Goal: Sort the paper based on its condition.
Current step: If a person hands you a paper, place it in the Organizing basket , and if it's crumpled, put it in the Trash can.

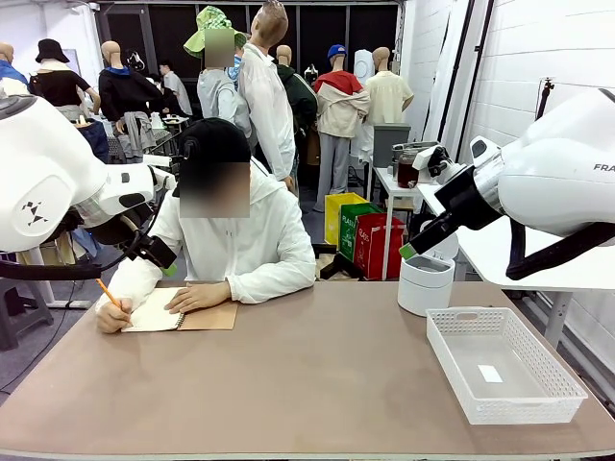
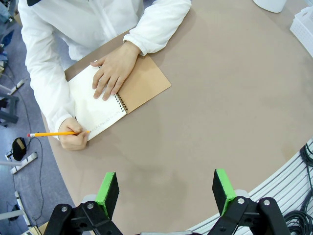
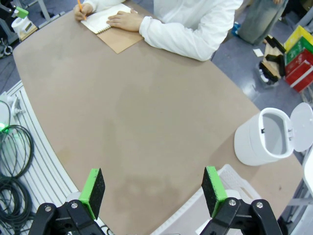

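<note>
Green pads (image 2: 107, 193) on the left gripper (image 2: 165, 182) stood wide apart with nothing between them, hanging above bare brown table (image 2: 234, 98). The right gripper (image 3: 151, 188) was spread just as wide, its green fingers (image 3: 93, 192) empty, above the table's near right part, with a corner of a white plastic basket (image 1: 500, 360) under one finger. A small white scrap (image 1: 490, 374) lay on the basket's floor. Just beyond the basket, at the far right, stood a white round bin (image 3: 261, 137) with its lid tipped open.

At the far left, well apart from both grippers, a person in a white hooded top sat at the table over an open spiral notebook (image 2: 98, 110) with a brown card cover (image 2: 146, 83). One hand (image 2: 112, 73) lay flat on the white page. The other hand (image 2: 73, 139) held an orange pencil (image 2: 56, 133) with its tip at the page's edge. Where any loose paper for sorting lay could not be told; the white page seen was bound in the notebook.
</note>
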Tool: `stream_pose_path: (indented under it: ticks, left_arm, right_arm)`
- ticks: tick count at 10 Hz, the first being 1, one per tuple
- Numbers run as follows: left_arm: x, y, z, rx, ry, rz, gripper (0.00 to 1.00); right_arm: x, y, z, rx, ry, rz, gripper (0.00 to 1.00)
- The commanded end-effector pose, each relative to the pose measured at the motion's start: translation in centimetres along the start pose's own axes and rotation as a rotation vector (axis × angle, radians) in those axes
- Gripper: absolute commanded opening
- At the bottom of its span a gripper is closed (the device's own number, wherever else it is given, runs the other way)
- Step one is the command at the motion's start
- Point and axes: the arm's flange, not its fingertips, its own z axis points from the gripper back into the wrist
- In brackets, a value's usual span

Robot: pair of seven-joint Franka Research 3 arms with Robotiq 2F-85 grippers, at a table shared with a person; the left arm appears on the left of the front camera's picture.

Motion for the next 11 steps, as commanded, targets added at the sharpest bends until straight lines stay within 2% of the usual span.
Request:
stream_pose_path:
  ticks: [1, 11]
  left_arm:
    - [0.03, 0.07, 0.07, 0.0, -0.007, 0.004, 1.0]
    - [0.03, 0.07, 0.07, 0.0, -0.007, 0.004, 1.0]
  right_arm:
    - [0.0, -0.01, 0.02, 0.004, -0.002, -0.004, 1.0]
    - [0.0, -0.01, 0.02, 0.004, -0.002, -0.004, 1.0]
